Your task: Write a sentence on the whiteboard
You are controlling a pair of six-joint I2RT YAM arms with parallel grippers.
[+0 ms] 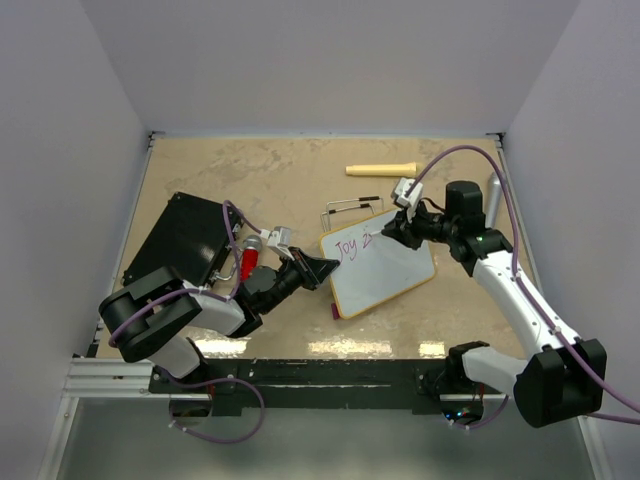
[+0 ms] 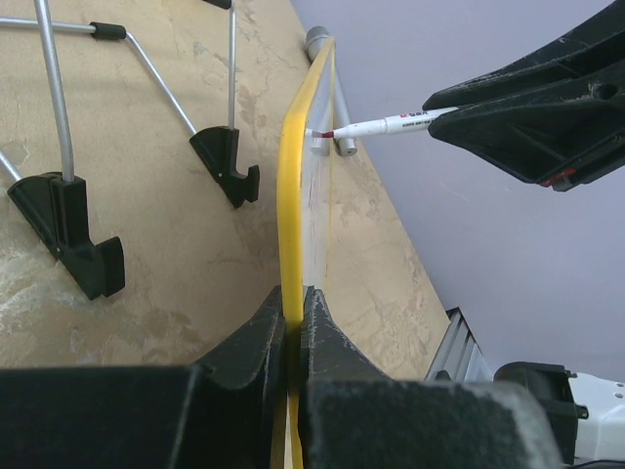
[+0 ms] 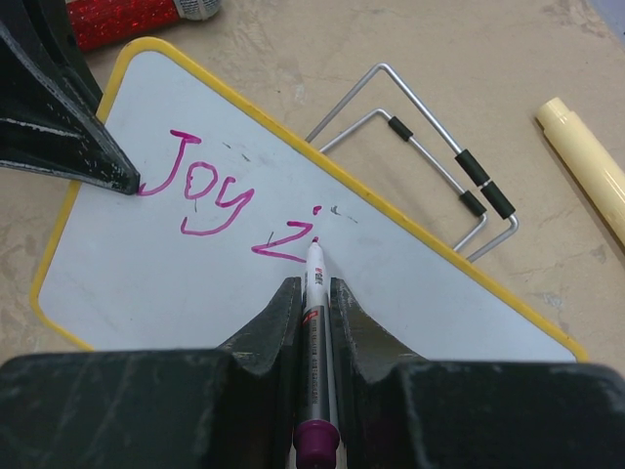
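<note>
Pink marker (image 3: 316, 322) clamped in your right gripper (image 3: 312, 286) touches the whiteboard (image 3: 146, 283) after the sentence (image 3: 207, 191)'s "Joy i"; bare board runs right, slightly far, your left gripper (image 2: 295, 311) pinching its left edge.

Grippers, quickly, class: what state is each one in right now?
Left gripper: closed on the whiteboard, at its yellow edge.
Right gripper: closed on the pink marker.

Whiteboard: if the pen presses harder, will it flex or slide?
The whiteboard is probably stiff: its yellow rim looks straight edge-on. It likely won't slide, since the left gripper clamps one edge. Held at one spot only, its far end might pivot slightly under the pen.
</note>
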